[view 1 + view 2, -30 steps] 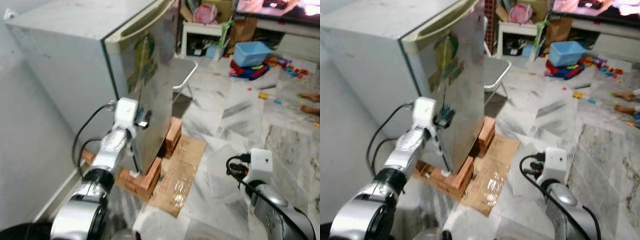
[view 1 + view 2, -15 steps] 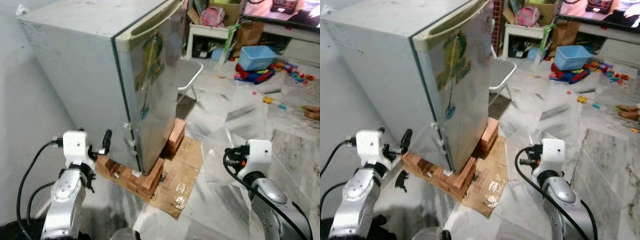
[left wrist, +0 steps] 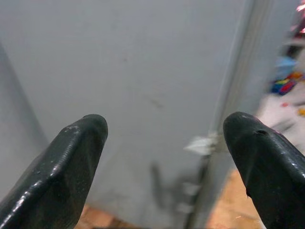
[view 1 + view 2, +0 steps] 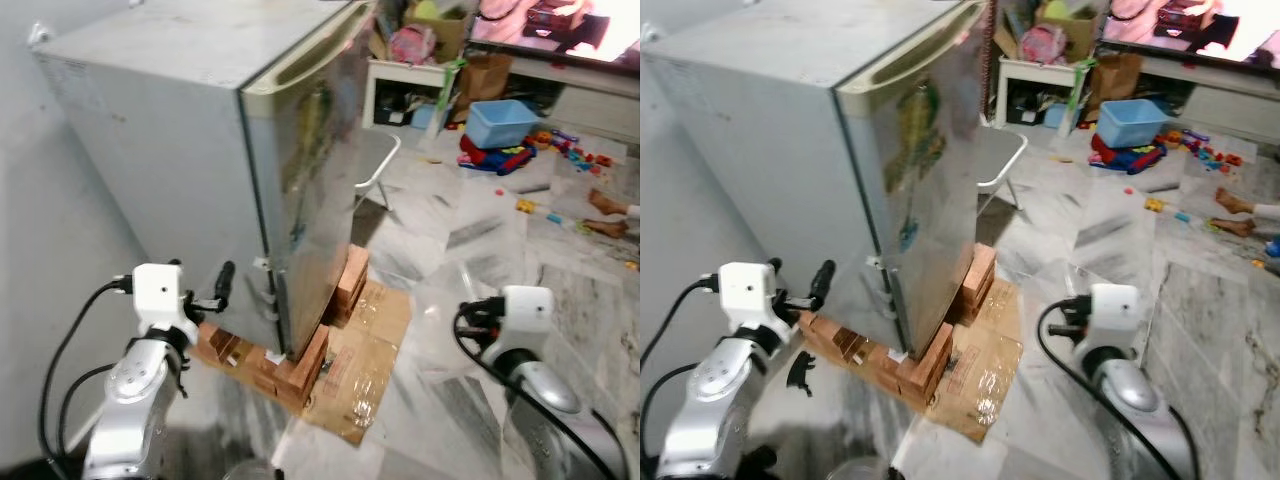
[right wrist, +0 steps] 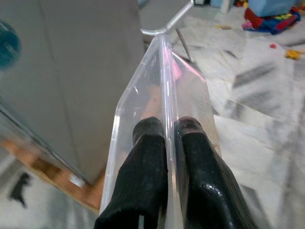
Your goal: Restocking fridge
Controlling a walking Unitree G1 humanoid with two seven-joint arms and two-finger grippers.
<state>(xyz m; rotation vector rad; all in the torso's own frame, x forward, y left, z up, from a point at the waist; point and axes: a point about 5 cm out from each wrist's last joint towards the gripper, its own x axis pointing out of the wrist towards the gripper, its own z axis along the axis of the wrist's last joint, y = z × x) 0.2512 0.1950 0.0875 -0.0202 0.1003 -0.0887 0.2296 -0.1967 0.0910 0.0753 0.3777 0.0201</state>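
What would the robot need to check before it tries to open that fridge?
1. Fridge door shut: ok, it is closed.
2. Left gripper free: ok, jaws open, holding nothing.
3. Left gripper near the door edge: ok, beside the fridge's lower corner.
4. Right gripper grip secure: ok, jaws shut on the clear plastic container.
5. Container's contents: cannot tell.
6. Fridge steady on its bricks: cannot tell.

Under the big appliance you see stacked red-orange bricks (image 4: 300, 362) on a flat brown cardboard sheet (image 4: 362, 360). Behind it stands a white metal chair (image 4: 368, 160). Far on the right you find a blue plastic tub (image 4: 501, 121) near scattered colourful toys (image 4: 560, 143) on the grey marble floor (image 4: 520, 250). A person's bare foot (image 4: 607, 203) lies at the right edge.
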